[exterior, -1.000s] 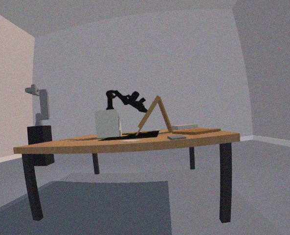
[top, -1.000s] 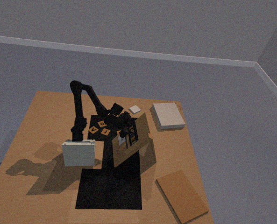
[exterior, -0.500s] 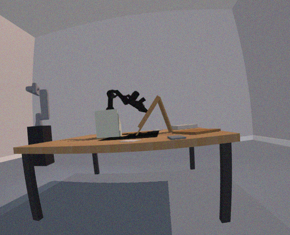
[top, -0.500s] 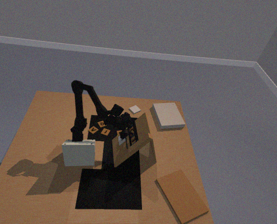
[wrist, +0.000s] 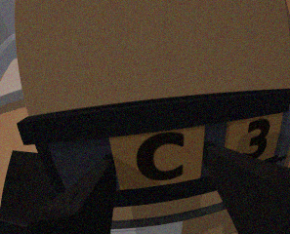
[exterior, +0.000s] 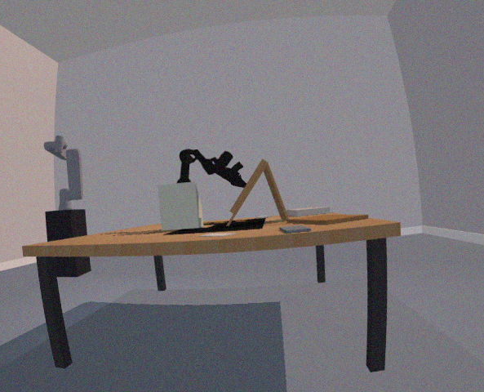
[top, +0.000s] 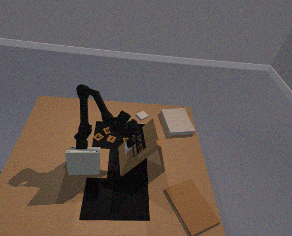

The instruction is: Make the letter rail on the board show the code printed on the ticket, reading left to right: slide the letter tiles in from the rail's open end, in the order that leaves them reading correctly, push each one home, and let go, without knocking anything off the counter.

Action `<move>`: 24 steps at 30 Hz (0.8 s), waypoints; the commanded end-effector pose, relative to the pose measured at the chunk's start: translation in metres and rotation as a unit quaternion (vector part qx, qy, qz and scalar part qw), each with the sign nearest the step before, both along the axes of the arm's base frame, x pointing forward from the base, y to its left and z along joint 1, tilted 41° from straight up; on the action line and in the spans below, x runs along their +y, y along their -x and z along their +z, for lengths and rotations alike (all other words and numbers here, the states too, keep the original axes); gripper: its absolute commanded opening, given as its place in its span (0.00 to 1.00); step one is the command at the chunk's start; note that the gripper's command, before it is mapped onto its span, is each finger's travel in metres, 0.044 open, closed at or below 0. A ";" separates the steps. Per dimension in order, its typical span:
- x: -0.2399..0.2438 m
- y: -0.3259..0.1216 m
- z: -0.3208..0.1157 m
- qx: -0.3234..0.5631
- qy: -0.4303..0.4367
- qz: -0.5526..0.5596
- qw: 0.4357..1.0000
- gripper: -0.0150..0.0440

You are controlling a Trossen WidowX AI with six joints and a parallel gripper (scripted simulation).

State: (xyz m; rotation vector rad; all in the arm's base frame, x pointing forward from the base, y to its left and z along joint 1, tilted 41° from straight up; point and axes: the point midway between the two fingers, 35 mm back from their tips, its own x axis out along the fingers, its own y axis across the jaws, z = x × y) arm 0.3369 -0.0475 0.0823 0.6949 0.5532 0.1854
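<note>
My gripper [top: 135, 140] [exterior: 245, 184] [wrist: 159, 155] is shut on the C tile [wrist: 159, 158], a wooden tile with a black letter. The C tile sits between the two black bars of the letter rail [wrist: 154, 111] on the sloping wooden board [top: 130, 162] [exterior: 246, 189] [wrist: 154, 54]. The 3 tile [wrist: 254, 138] is in the rail to the right of C in the wrist view, with a gap between them. The ticket [top: 127, 148] [wrist: 163, 228] lies below the rail; its print is not readable now. Loose V [top: 98, 136] and J [top: 111, 138] tiles and a third tile [top: 106, 130] lie left of the board.
A partly hidden tile [top: 125, 139] shows by the board's upper left edge. A pale green box [top: 82, 163] [exterior: 178, 207] stands at the arm's base. A white slab [top: 178, 122], a small white block [top: 142, 115] and an orange-brown slab [top: 193, 207] lie right of the black mat [top: 115, 203].
</note>
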 end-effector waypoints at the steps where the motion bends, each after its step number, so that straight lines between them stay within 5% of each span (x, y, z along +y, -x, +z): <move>1: -0.001 0.000 -0.002 -0.001 0.001 0.003 1.000 0.25; 16: -0.007 0.000 -0.008 -0.001 0.001 0.003 1.000 0.25; 24: -0.007 0.000 -0.006 0.000 0.000 0.000 1.000 0.61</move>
